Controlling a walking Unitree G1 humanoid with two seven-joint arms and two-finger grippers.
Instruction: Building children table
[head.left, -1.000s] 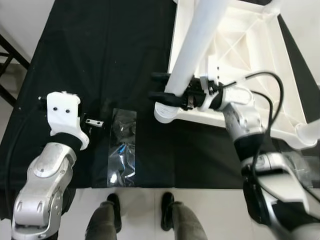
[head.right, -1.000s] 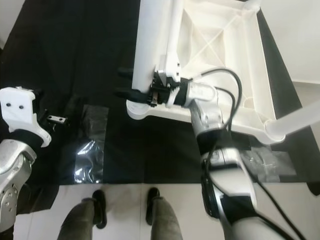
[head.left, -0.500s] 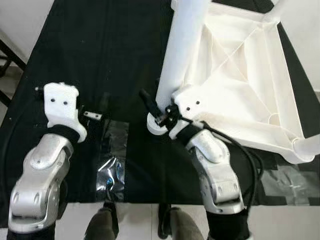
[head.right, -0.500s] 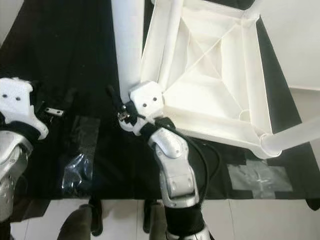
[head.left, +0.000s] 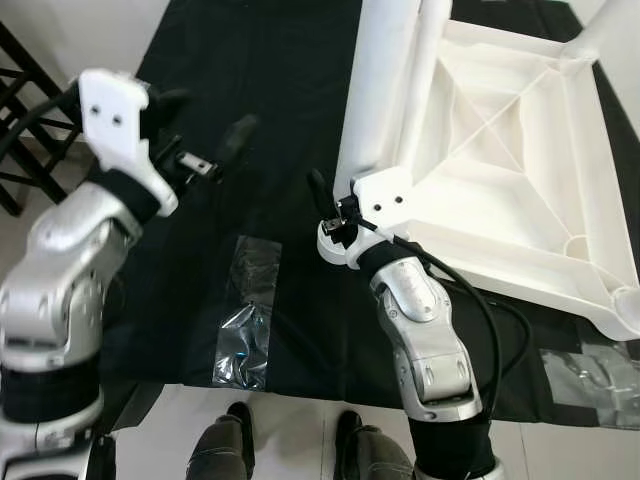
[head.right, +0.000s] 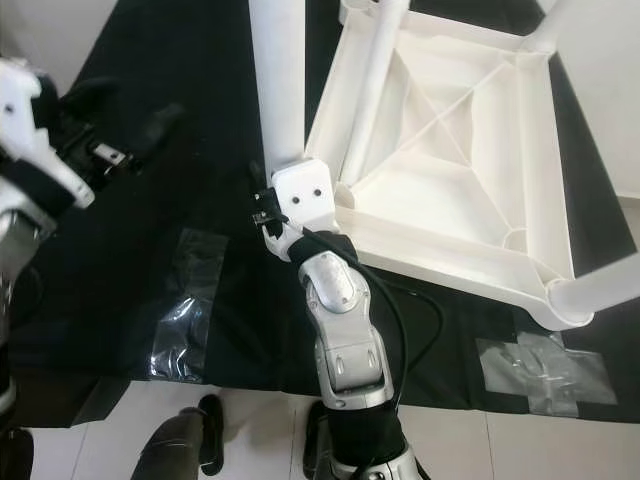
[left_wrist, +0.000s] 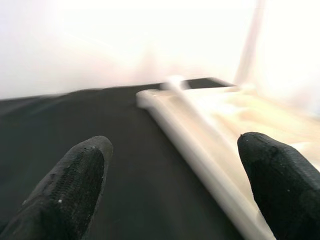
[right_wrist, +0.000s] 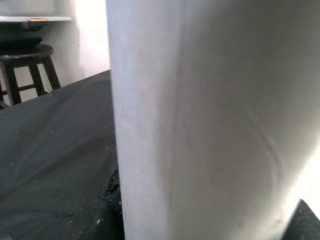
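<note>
- The right gripper (head.left: 325, 205) sits at the foot of a white table leg (head.left: 385, 90), where the leg meets the corner of the upturned white children's table (head.left: 500, 170); its black fingers (head.left: 318, 187) are close against the leg, one on each side in the right wrist view, clamped on it as far as can be made out
- In the right wrist view the table leg (right_wrist: 200, 120) stands so close that a dark fingertip shows at each side of it, and the rest of the grip is hidden
- The left gripper (head.left: 205, 130) is raised over the black cloth (head.left: 260, 90), its two fingers (left_wrist: 75, 180) spread apart with nothing between them
- A small metal part (head.left: 193, 163) shows at the base of the left gripper; whether it belongs to the gripper is hard to tell
- The children's table lies upside down on the cloth-covered desk, ribs and frame facing up, on the robot's right side
- Four table legs can be counted: the one at the right gripper, a thinner one (head.left: 432, 45) just behind it, one at the far right corner, and one (head.right: 600, 285) at the near right corner, cut off by the picture's edge
- A strip of clear tape lies flat on the cloth between the two arms, near the desk's front edge
- Grey tape patches (head.right: 545, 365) lie on the cloth near the right front
- A dark stool (right_wrist: 25, 65) stands beyond the desk
- Two shoes (head.left: 290, 455) of a person stand on the floor at the desk's front edge
</note>
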